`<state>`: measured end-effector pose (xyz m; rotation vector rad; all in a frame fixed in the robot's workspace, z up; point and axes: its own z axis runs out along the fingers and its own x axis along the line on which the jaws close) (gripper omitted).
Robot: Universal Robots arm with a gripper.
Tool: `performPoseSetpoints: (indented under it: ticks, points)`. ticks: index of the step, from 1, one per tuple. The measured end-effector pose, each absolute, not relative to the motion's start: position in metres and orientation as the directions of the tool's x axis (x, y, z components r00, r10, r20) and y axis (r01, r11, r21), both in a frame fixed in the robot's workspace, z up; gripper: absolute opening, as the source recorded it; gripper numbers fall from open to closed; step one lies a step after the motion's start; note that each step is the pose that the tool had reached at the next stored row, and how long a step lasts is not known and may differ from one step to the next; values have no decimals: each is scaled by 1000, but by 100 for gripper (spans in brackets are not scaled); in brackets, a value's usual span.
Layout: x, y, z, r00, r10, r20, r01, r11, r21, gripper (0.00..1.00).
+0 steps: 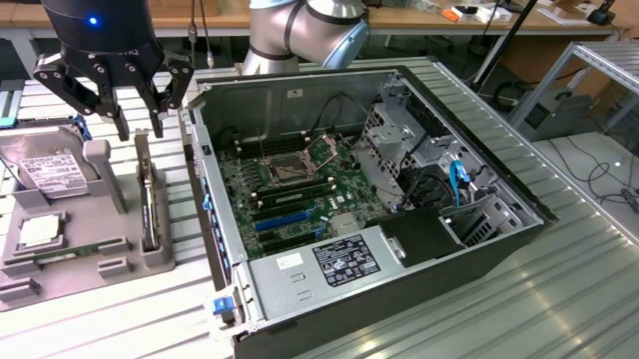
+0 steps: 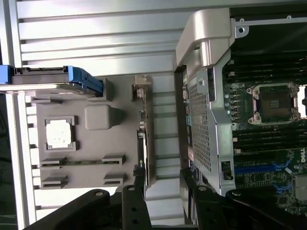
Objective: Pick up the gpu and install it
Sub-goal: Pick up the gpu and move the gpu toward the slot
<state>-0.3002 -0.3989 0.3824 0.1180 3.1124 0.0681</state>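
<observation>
Exterior view, end effector [image 1: 140, 129]: fingers partly open, holding nothing, hovering above one end of the gpu [image 1: 147, 200].
gpu: stands on edge in a slot of the grey holder [image 1: 160, 258] on the desk [image 1: 100, 329], just beside the open computer case [image 1: 499, 247].
hard drive [image 1: 45, 173]: upright in the same holder.
Wrist view: one of the fingers [image 2: 138, 191] sits near the card's end.

The scene is carried by a bench [image 1: 539, 299] of ribbed, silvery metal slats, and pale glare is thrown across its near corner at the exterior view's right. Beyond its far edge a wooden table [image 1: 399, 20] is seen. Past the edge at the exterior view's right, a grey floor [image 1: 584, 153] is strewn with black cables [image 1: 609, 176], and a metal frame [image 1: 599, 46] is set there.
</observation>
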Motion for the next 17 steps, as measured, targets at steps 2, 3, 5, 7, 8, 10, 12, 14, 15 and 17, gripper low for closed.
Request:
performPoseSetpoints:
  ticks: [2, 3, 5, 7, 8, 10, 12, 14, 15, 17]
  points:
    - [-301, -399, 382, -997, 76, -24, 75, 996, 45, 42]
    - [-302, -399, 382, -997, 76, -24, 75, 996, 45, 42]
    - [-304, -399, 382, -997, 76, -24, 75, 996, 45, 42]
    - [-305, -399, 381, -997, 76, -24, 75, 996, 45, 42]
    - [-306, -399, 381, -997, 76, -24, 75, 996, 45, 42]
    - [-307, -399, 381, -997, 76, -24, 75, 996, 45, 42]
    - [-308, -399, 381, -997, 76, -24, 75, 996, 45, 42]
    - [-310, -399, 380, -997, 76, -24, 75, 996, 45, 42]
    - [-310, -399, 380, -997, 76, -24, 75, 996, 45, 42]
    - [-311, -399, 380, -997, 76, -24, 75, 996, 45, 42]
